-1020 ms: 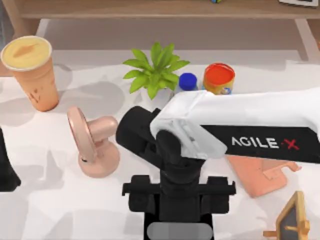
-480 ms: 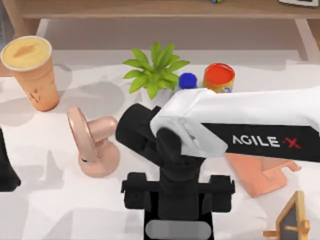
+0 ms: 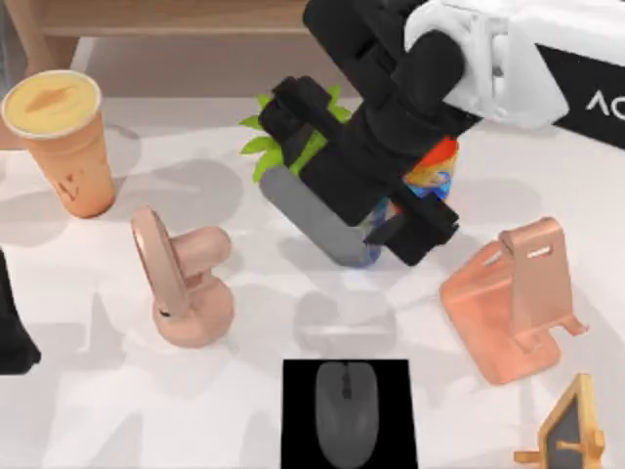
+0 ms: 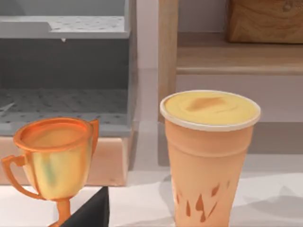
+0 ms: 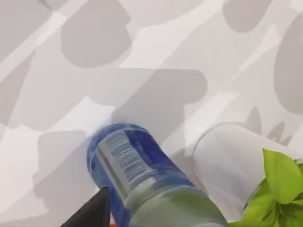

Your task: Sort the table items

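Mouse (image 3: pixel 347 414) lies on a black mat (image 3: pixel 298 386) at the tabletop's (image 3: pixel 88 410) near edge. Farther back, the right tool (image 3: pixel 366 220) hangs over the bottle (image 5: pixel 137 170), grip state unclear. Orange cup (image 3: pixel 61 142) stands far left; approach it upright, squeezing gently.

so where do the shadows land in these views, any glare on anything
Top view: soft grey shadows patch the table, one lying above the grey computer mouse. Right wrist view: broad overlapping shadows on the white surface around the water bottle. Left wrist view: evenly lit orange cup, no glare.
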